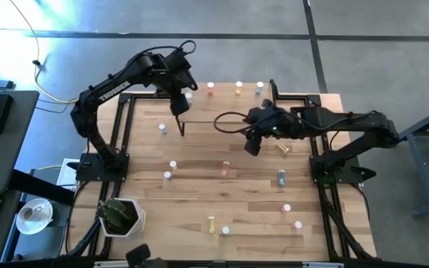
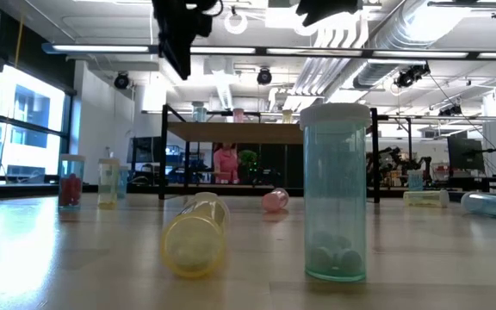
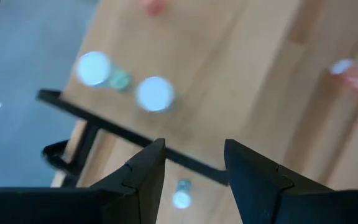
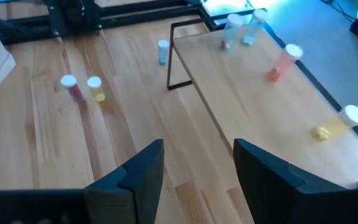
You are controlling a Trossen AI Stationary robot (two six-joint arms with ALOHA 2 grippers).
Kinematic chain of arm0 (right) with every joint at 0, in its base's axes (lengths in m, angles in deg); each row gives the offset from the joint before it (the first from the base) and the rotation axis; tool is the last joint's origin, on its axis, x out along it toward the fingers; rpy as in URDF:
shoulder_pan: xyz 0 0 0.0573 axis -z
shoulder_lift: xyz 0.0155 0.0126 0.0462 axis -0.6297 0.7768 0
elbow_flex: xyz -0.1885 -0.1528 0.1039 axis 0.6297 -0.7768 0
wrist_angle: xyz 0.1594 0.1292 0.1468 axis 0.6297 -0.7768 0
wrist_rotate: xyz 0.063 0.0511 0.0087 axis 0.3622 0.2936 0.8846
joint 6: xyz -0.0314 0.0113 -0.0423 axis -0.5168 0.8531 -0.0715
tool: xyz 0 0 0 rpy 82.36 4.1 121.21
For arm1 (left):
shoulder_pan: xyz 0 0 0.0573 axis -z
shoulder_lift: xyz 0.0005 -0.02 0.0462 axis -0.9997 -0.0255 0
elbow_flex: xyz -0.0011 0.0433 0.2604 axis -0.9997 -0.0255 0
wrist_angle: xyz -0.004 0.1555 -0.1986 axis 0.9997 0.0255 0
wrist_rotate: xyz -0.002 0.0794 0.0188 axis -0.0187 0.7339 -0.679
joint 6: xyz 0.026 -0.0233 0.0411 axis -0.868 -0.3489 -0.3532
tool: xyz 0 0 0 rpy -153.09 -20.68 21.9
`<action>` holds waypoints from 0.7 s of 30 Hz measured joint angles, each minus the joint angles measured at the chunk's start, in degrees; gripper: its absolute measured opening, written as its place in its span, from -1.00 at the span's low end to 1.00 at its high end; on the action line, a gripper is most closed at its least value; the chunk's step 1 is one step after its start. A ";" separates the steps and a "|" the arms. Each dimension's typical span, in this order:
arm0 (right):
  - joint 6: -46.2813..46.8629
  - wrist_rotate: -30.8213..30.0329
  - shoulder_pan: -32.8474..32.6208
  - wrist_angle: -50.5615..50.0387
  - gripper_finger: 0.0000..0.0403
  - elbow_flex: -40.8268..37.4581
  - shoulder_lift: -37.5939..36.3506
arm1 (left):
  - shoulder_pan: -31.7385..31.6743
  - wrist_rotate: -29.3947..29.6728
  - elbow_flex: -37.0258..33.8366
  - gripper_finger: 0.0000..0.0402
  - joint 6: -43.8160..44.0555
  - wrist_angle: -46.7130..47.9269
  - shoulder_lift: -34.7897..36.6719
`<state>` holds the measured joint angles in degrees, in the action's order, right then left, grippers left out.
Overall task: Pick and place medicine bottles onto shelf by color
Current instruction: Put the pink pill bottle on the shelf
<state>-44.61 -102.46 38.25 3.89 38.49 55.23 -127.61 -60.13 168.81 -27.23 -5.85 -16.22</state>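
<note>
The shelf (image 1: 229, 104) stands at the table's far side, a light-wood board on thin black legs. Several medicine bottles with white caps stand along its far edge, among them a pink one (image 1: 211, 88), a yellow one (image 1: 238, 88) and a blue one (image 1: 259, 88). More bottles are scattered over the table, such as a blue one (image 1: 163, 129) and a pink one (image 1: 224, 168). My left gripper (image 1: 177, 106) hovers open above the shelf's left end, over two white caps (image 3: 155, 93). My right gripper (image 1: 253, 143) hangs open, near the shelf's near right side, with nothing between its fingers (image 4: 138, 171).
A potted plant (image 1: 119, 216) stands at the near left corner. Near the front edge stand a tall blue-green bottle (image 2: 336, 194) and a yellow one lying on its side (image 2: 196, 237). Black frame rails (image 1: 121, 134) run along both table sides.
</note>
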 joint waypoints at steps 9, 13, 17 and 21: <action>4.60 -0.16 -0.02 -8.92 -0.08 0.00 -2.31 | 7.82 -7.59 -2.19 -0.22 0.07 -6.08 3.22; 8.53 -0.84 -0.83 -14.67 -0.08 0.00 -2.26 | 11.59 -9.55 -8.20 -0.22 0.20 -12.61 5.23; 12.36 -4.81 -4.00 -19.76 -0.08 0.00 -2.28 | 14.87 -9.56 -14.87 -0.22 0.81 -18.05 7.32; 16.37 -7.76 -8.16 -23.45 -0.08 0.00 -2.26 | 17.29 -9.61 -21.05 -0.22 2.29 -23.85 9.66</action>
<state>-28.25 -110.21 30.09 -19.56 38.49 52.97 -110.33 -69.73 147.76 -24.94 -29.70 -6.55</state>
